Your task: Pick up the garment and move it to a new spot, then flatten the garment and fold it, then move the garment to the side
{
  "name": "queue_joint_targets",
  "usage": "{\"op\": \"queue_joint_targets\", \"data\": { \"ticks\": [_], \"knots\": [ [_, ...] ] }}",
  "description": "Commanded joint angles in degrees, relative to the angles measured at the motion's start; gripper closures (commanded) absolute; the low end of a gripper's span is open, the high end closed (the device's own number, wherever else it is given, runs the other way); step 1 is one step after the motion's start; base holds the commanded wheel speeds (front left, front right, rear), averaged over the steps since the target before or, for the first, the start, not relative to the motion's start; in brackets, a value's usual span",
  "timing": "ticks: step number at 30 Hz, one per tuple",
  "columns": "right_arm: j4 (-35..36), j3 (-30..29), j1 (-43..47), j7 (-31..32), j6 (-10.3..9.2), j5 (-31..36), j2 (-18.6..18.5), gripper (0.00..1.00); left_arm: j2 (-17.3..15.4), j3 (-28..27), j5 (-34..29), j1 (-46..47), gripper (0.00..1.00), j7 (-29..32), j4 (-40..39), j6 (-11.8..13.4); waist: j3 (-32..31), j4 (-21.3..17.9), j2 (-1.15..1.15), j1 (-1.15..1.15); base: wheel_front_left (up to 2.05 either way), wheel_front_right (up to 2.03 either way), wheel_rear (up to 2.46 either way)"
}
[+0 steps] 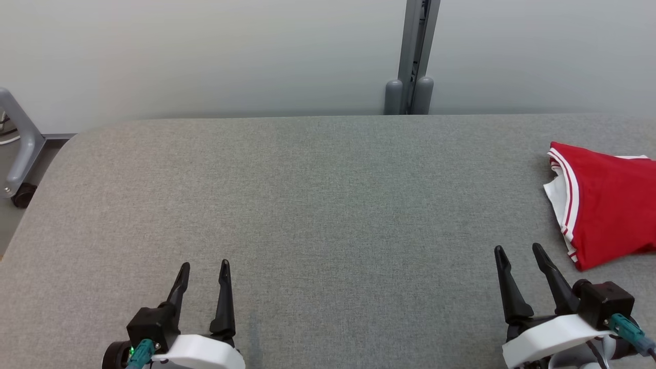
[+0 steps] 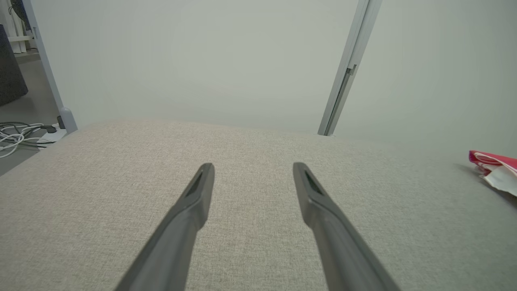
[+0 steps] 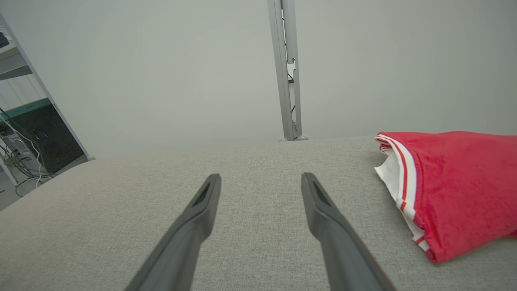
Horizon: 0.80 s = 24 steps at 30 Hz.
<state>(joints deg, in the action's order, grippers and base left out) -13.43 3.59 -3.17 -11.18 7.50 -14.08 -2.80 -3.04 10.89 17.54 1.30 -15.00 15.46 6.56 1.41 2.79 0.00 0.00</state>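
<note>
Bench (image 1: 318,205): grey woven fabric top with a rounded far-left corner, running out of the head view at the right and near sides.
Wall (image 1: 205,56): pale, plain panel rising just behind the far edge of the bench.
Post (image 1: 416,51): grey metal upright against the wall, right of centre in the head view; two round-topped grey stubs (image 1: 394,97) flank its foot.
Frame (image 1: 23,138): bent grey tube beside the left end of the bench, with a dark caster (image 1: 23,196) under it on the floor.
Cables (image 2: 20,135): white and dark leads lying loose on the floor off the left end.
Dark box (image 3: 44,141): standing on the floor at far left in the right wrist view, wires trailing beside it.
</note>
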Motion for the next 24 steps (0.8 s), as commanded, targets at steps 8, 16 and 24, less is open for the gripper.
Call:
{"op": "queue_joint_targets", "data": {
  "ticks": [8, 16, 24],
  "knots": [
    [-1.6, 0.0, 1.2, 0.7, -0.01, -3.6, 0.4, 1.00, 0.2, -0.5, 3.5, -0.7, 1.00, 1.3, 1.6, -0.6, 0.0, 0.0, 0.00, 0.00, 0.00, 0.00, 0.00],
    [-1.5, -0.9, 0.7, 2.4, -0.01, -12.1, 0.1, 1.00, 0.2, -2.4, 11.5, 0.1, 1.00, 3.5, 1.3, -2.1, -0.1, -0.2, 0.00, 0.00, 0.00, 0.00, 0.00],
    [-1.3, -1.8, 0.2, 4.0, -0.01, -19.8, -0.1, 1.00, 0.1, -4.1, 18.7, 0.7, 1.00, 5.5, 1.0, -3.5, -0.2, -0.4, 0.00, 0.00, 0.00, 0.00, 0.00]
  ]
}}
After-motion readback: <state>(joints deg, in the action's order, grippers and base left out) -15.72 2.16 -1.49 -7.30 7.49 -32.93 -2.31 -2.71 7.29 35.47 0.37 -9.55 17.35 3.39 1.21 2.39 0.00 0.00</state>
